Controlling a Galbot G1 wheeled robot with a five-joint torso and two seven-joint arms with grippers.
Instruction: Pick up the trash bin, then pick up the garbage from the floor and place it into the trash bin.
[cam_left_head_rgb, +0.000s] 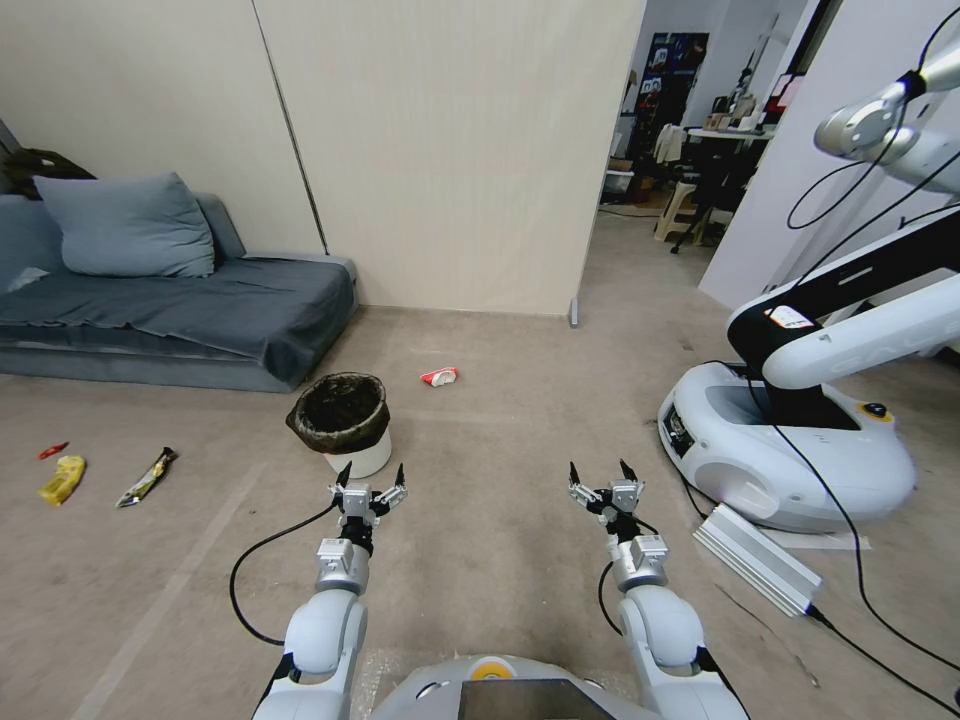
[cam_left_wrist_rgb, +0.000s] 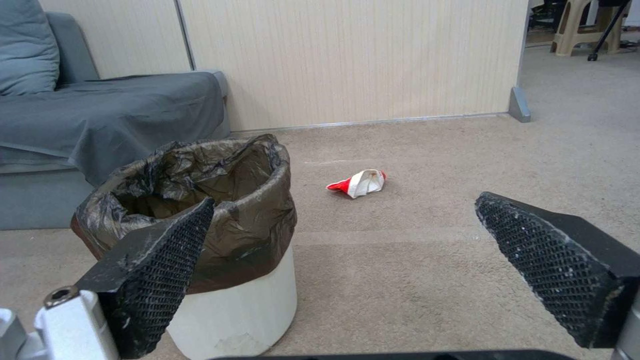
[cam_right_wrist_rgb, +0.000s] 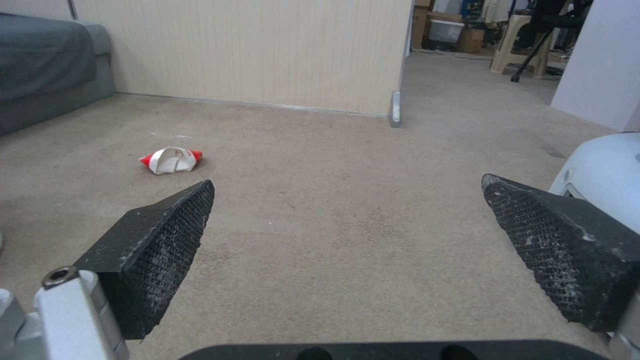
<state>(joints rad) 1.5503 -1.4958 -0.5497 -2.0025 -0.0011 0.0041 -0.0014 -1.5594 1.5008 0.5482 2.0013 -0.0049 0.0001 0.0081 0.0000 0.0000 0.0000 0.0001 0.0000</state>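
The trash bin (cam_left_head_rgb: 345, 420) (cam_left_wrist_rgb: 220, 250), white with a black bag liner over its rim, stands upright on the carpet in front of the sofa. My left gripper (cam_left_head_rgb: 371, 474) (cam_left_wrist_rgb: 343, 220) hovers open just short of it, one finger level with its near rim. A crumpled red-and-white wrapper (cam_left_head_rgb: 440, 376) (cam_left_wrist_rgb: 359, 183) (cam_right_wrist_rgb: 171, 160) lies beyond the bin. A yellow packet (cam_left_head_rgb: 62, 478), a dark snack packet (cam_left_head_rgb: 147, 476) and a small red scrap (cam_left_head_rgb: 52, 450) lie far to the left. My right gripper (cam_left_head_rgb: 602, 472) (cam_right_wrist_rgb: 347, 205) is open over bare carpet.
A grey sofa (cam_left_head_rgb: 180, 300) with a cushion lines the left wall. Another white robot's base (cam_left_head_rgb: 790, 440) with arms and cables stands at the right, a grey metal bar (cam_left_head_rgb: 755, 555) on the floor beside it. A doorway (cam_left_head_rgb: 680, 150) opens behind the beige partition.
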